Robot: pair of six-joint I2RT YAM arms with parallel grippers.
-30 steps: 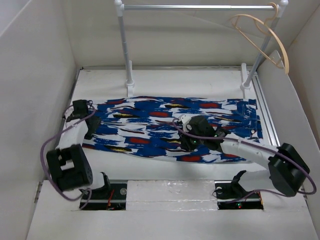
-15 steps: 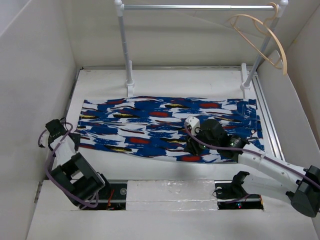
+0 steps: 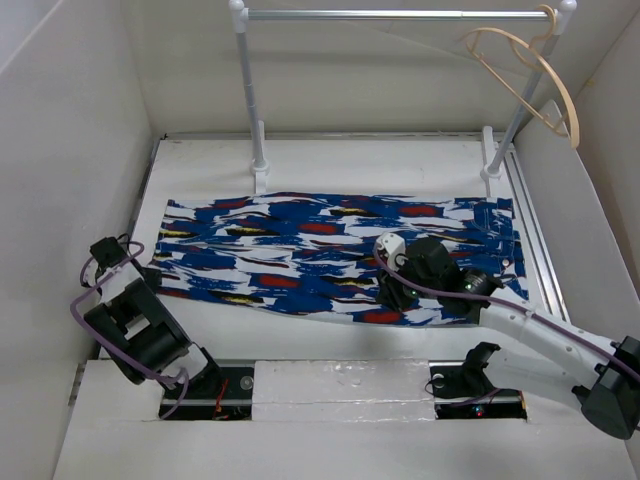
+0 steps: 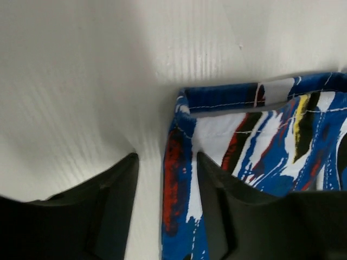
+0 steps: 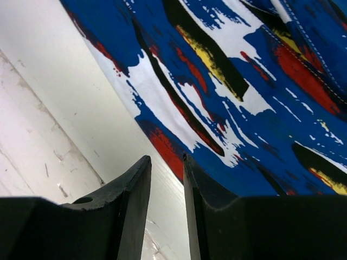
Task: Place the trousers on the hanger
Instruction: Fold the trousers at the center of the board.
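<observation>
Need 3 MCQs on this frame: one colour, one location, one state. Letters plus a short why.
1. Main colour of the trousers? A green; B grey; C blue.
2. The hanger is: A under the trousers; B hooked on the rail; C on the floor.
3. The trousers are: A spread flat on the table; B draped on the hanger; C bunched in a heap.

Key:
1. C, blue shows under the white, red and black streaks.
2. B, it hangs at the rail's right end.
3. A, they lie full length on the table.
</observation>
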